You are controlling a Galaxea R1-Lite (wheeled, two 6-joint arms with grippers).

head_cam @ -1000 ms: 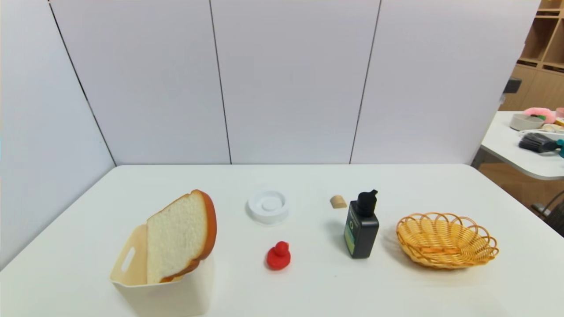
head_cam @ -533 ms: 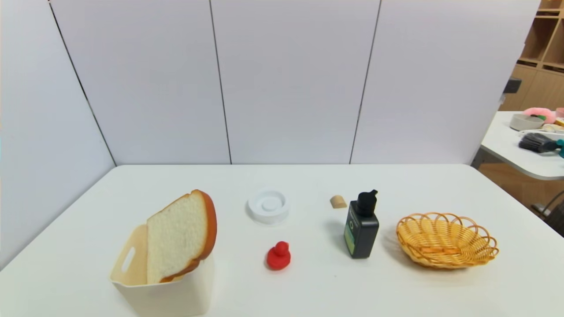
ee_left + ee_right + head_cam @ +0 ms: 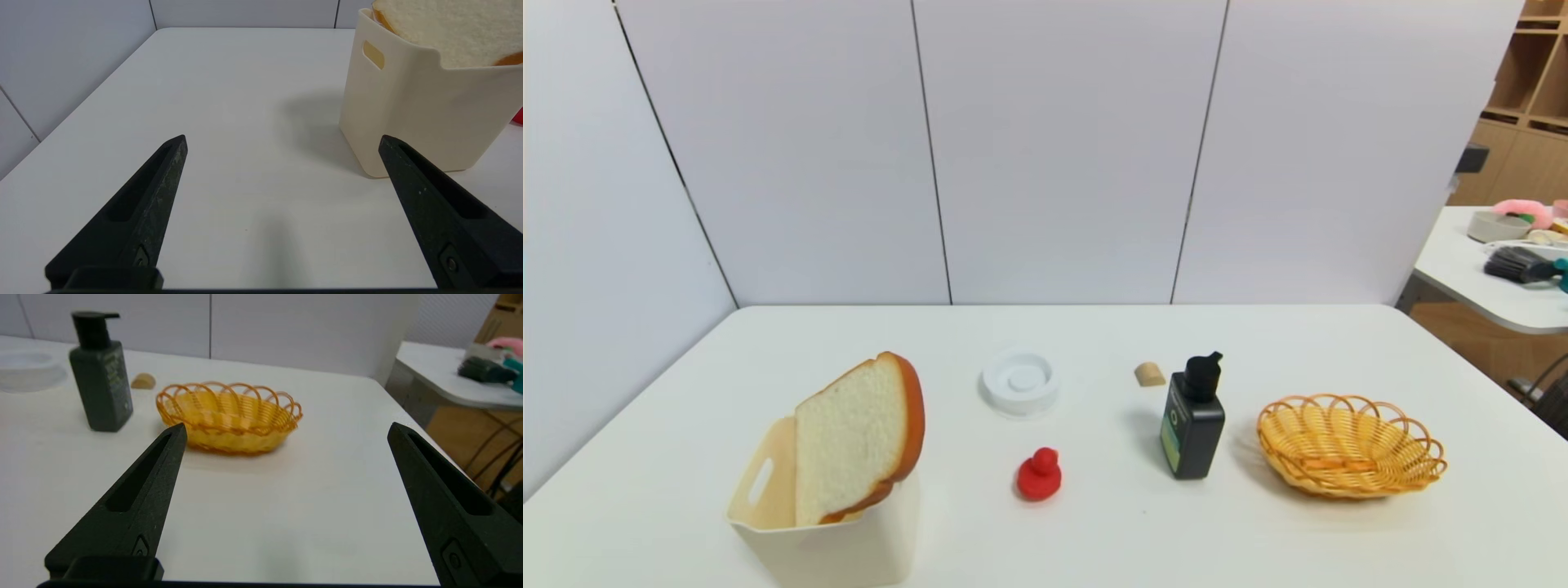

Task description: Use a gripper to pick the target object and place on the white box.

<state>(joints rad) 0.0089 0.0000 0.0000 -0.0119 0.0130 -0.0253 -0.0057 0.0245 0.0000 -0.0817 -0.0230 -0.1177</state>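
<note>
Called, presumably after placement, for holding left gripper motionless near box and lowering right gripper before basket, jaws wide, gripping nothing. Showed toast slice leaning inside white box, spongy white, orange-brown crusted, protruding above rim.

Smooth, shiny plastic for the box. Soft, rough bread. Woven, bumpy basket. Smooth, black plastic bottle. Smooth, white table. Plain wood for the little block.
</note>
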